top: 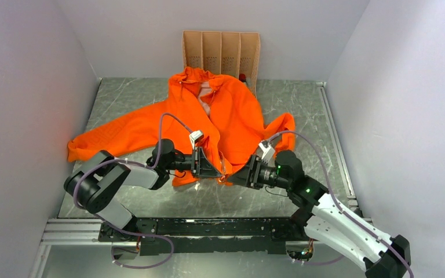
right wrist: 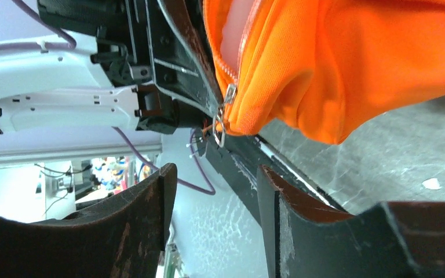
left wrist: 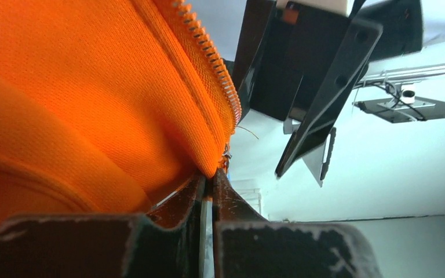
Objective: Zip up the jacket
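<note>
- Jacket (top: 232, 110): one, bright orange, lying spread on the grey marbled counter (top: 133, 98). Its near hem is at the two hands and its collar points to the far wall.
- Two arms meet at that near hem, one from each side.
- The left hand (left wrist: 211, 179) is pinched closed on the bottom corner of the jacket's front edge, with orange fabric clamped between its two fingers.
- One row of zipper teeth (left wrist: 211, 61) runs up from that grip.
- The right hand (right wrist: 215, 174) is spread wide and grips nothing. One metal zipper pull (right wrist: 219, 126) hangs from the hem just beyond its two fingers, apparently without touching either.
- Pale lining shows inside the open front.
- Two sleeves: one (top: 116, 136) stretches out flat to the left, the other (top: 281, 127) lies bunched on the right.
- One cardboard box (top: 220, 55) with four compartments stands against the far wall, just behind the collar.
</note>
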Controlling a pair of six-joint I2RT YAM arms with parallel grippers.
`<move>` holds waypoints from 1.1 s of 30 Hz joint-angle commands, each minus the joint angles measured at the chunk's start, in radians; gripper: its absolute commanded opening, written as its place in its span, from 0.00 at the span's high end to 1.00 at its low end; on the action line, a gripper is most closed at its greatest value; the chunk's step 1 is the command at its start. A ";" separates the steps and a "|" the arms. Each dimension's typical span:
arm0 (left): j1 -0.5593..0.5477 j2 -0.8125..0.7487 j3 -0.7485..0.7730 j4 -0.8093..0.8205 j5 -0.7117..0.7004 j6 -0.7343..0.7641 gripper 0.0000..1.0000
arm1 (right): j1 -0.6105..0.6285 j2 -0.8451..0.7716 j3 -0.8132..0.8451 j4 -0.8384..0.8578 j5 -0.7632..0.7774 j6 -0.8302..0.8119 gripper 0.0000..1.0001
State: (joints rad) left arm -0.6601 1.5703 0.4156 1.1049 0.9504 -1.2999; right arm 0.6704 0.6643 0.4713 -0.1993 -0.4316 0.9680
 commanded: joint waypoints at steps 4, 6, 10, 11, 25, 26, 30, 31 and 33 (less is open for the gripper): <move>-0.021 0.038 -0.008 0.220 -0.044 -0.143 0.92 | 0.189 0.024 -0.046 0.137 0.182 0.154 0.45; -0.030 0.048 -0.009 0.250 -0.042 -0.168 0.92 | 0.220 0.042 -0.042 0.151 0.227 0.164 0.46; -0.041 0.056 -0.021 0.278 -0.047 -0.184 0.92 | 0.253 0.050 -0.046 0.172 0.296 0.186 0.49; -0.043 0.059 -0.024 0.284 -0.048 -0.186 0.92 | 0.259 0.050 -0.046 0.166 0.310 0.186 0.50; -0.053 0.089 -0.018 0.335 -0.042 -0.213 0.92 | 0.280 0.075 -0.079 0.215 0.351 0.213 0.67; -0.052 0.091 -0.020 0.339 -0.042 -0.214 0.92 | 0.279 0.076 -0.081 0.224 0.353 0.215 0.69; -0.053 0.096 -0.023 0.350 -0.042 -0.219 0.92 | 0.282 0.071 -0.083 0.220 0.363 0.216 0.78; -0.053 0.098 -0.024 0.351 -0.043 -0.219 0.92 | 0.282 0.068 -0.084 0.219 0.365 0.217 0.79; -0.053 0.101 -0.025 0.359 -0.042 -0.222 0.92 | 0.283 0.060 -0.089 0.216 0.367 0.222 0.83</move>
State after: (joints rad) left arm -0.6975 1.6600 0.3935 1.2694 0.8936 -1.4887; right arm 0.9443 0.7437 0.3977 -0.0093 -0.0921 1.1744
